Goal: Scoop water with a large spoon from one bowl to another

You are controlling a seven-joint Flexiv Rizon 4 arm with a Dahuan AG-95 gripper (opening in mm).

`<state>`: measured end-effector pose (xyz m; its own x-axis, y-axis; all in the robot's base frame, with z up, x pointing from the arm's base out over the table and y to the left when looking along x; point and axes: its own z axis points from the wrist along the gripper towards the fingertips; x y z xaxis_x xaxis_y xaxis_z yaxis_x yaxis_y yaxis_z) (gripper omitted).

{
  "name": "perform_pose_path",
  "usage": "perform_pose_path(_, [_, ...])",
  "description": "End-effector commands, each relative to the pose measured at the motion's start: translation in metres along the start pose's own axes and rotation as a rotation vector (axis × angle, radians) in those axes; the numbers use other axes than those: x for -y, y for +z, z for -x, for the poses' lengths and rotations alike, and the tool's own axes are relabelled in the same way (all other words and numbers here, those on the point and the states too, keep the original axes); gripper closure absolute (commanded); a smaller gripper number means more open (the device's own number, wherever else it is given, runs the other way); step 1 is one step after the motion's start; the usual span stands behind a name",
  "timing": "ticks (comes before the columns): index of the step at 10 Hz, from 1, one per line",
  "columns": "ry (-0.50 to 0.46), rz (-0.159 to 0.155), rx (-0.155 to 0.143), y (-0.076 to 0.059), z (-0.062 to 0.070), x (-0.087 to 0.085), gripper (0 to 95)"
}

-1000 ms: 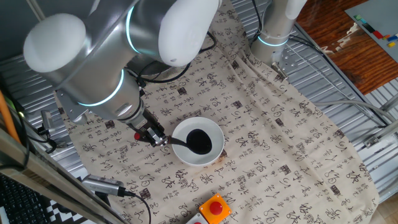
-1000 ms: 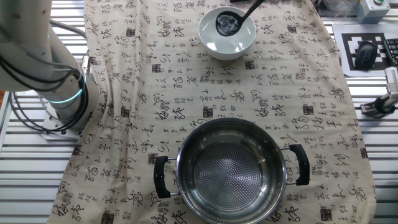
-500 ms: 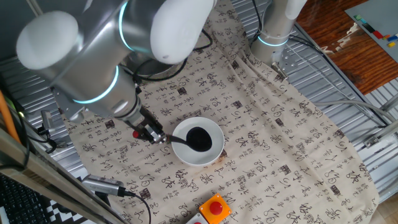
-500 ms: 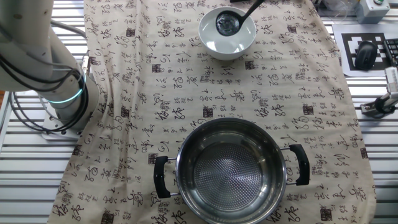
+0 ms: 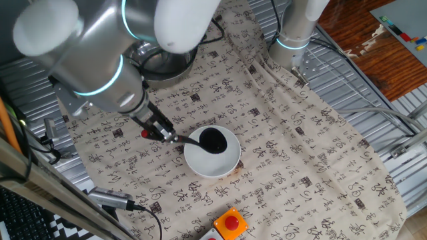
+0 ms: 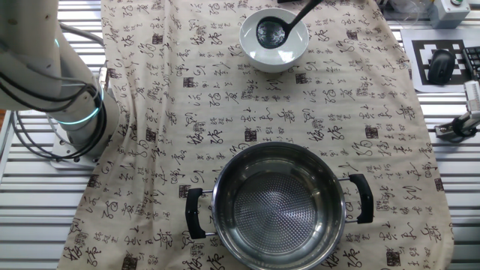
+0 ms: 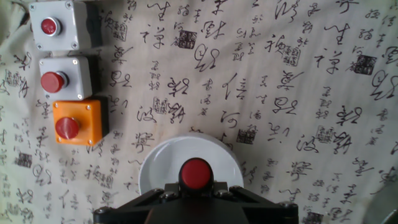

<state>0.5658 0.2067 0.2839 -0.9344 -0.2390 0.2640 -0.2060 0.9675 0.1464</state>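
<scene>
One ladle [image 5: 212, 141] sits cup-up in the white bowl [image 5: 212, 162] to fill, its handle clamped near the red end by the closed end effector [image 5: 162, 133].

A matt beige cloth [image 6: 225, 112] printed with black characters covers the ribbed metal desk [image 6: 30, 195]. The steel pot [image 6: 276, 204] gleams, its base finely textured, its side handles black plastic. The white bowl [image 6: 274, 41] looks smooth and glossy. The black plastic ladle [image 5: 212, 141] shines wet. The arm's shell [image 5: 73, 40] is smooth grey and glossy white.
</scene>
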Motion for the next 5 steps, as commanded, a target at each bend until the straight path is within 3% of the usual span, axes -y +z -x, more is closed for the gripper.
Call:
perform_pose_path(1, [-0.021,0.003,-0.013,-0.004,-0.005,0.01,95.0])
perform_pose_path(5, [-0.076,0.005,-0.027,-0.009,-0.014,0.043,95.0])
